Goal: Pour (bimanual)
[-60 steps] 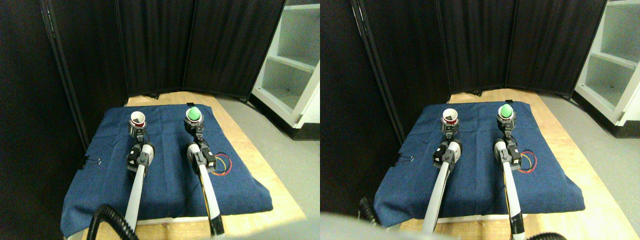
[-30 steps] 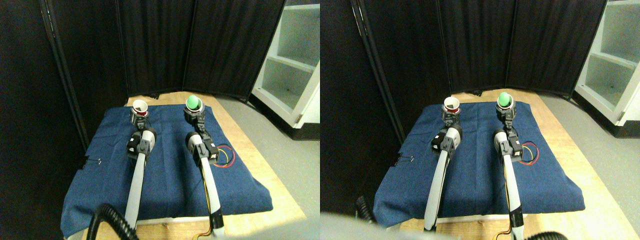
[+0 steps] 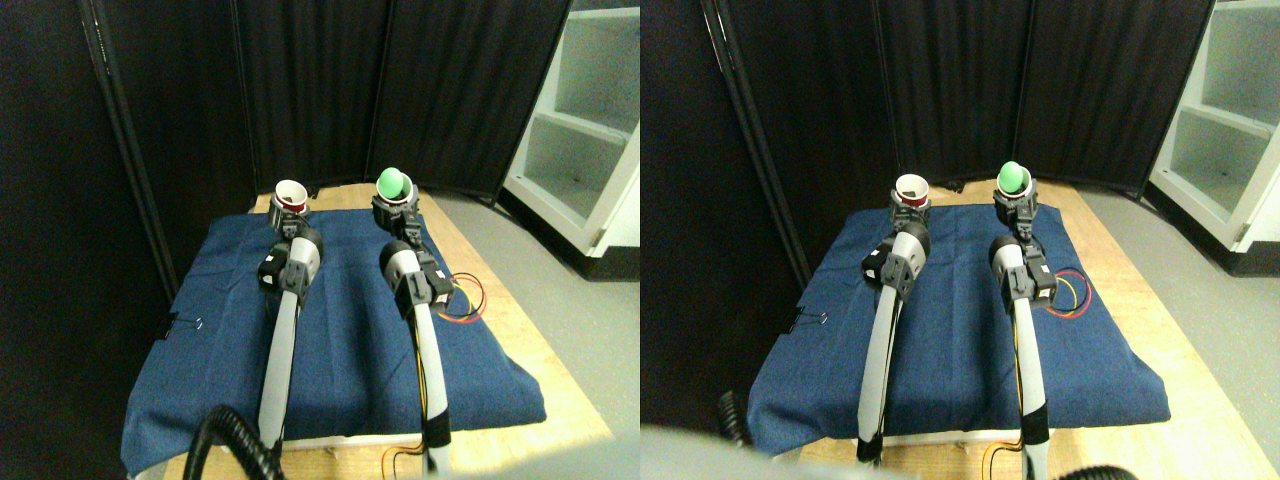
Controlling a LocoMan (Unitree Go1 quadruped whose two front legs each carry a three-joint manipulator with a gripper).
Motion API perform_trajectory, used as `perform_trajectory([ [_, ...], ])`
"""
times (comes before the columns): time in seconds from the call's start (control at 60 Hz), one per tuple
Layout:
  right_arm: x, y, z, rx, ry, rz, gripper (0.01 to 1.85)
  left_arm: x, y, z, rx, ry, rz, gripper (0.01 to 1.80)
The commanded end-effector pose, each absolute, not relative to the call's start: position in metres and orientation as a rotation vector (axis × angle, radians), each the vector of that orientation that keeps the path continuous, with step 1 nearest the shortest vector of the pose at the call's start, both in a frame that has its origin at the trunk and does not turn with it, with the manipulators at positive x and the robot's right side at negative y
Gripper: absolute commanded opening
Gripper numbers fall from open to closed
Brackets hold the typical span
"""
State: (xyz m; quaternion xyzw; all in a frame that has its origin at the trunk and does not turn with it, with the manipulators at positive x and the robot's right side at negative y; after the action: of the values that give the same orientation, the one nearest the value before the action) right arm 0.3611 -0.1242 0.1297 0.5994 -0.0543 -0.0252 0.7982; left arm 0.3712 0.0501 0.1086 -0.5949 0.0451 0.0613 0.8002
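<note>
Two small cups are held up above the blue cloth (image 3: 340, 340). A white cup with a red band around its outside sits upright in my left gripper (image 3: 290, 214), which is shut on it. To its right, a white cup with a green ball (image 3: 392, 184) in its mouth is gripped by my right gripper (image 3: 397, 210), also upright. The two cups hang side by side, about a hand's width apart, near the far edge of the cloth.
The blue cloth covers a wooden platform (image 3: 520, 330). Black curtain panels (image 3: 400, 90) stand close behind the cups. A white shelf unit (image 3: 585, 120) stands at the right. Red and yellow wires (image 3: 465, 300) loop beside my right arm. A binder clip (image 3: 185, 323) holds the cloth's left edge.
Both arms have risen and reached farther forward, lifting the two cups from the cloth up toward the curtain. The cups stay upright.
</note>
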Motion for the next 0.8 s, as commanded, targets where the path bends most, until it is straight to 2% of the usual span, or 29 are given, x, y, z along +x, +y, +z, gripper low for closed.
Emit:
perform_trajectory([
  [0.017, 0.358, -0.124, 0.146, 1.259, -0.156, -0.001, 0.33, 0.369, 0.044, 0.117, -1.31, 0.07, 0.091, 0.33],
  [0.367, 0.354, -0.12, 0.17, 1.174, -0.204, 0.033, 0.33, 0.365, 0.031, 0.111, -1.353, 0.092, 0.109, 0.33],
  [0.533, 0.358, -0.117, 0.171, 1.162, -0.201, 0.038, 0.33, 0.364, 0.022, 0.105, -1.369, 0.112, 0.109, 0.33],
  [0.8, 0.358, -0.106, 0.173, 1.125, -0.192, 0.051, 0.33, 0.365, 0.014, 0.108, -1.361, 0.128, 0.11, 0.33],
])
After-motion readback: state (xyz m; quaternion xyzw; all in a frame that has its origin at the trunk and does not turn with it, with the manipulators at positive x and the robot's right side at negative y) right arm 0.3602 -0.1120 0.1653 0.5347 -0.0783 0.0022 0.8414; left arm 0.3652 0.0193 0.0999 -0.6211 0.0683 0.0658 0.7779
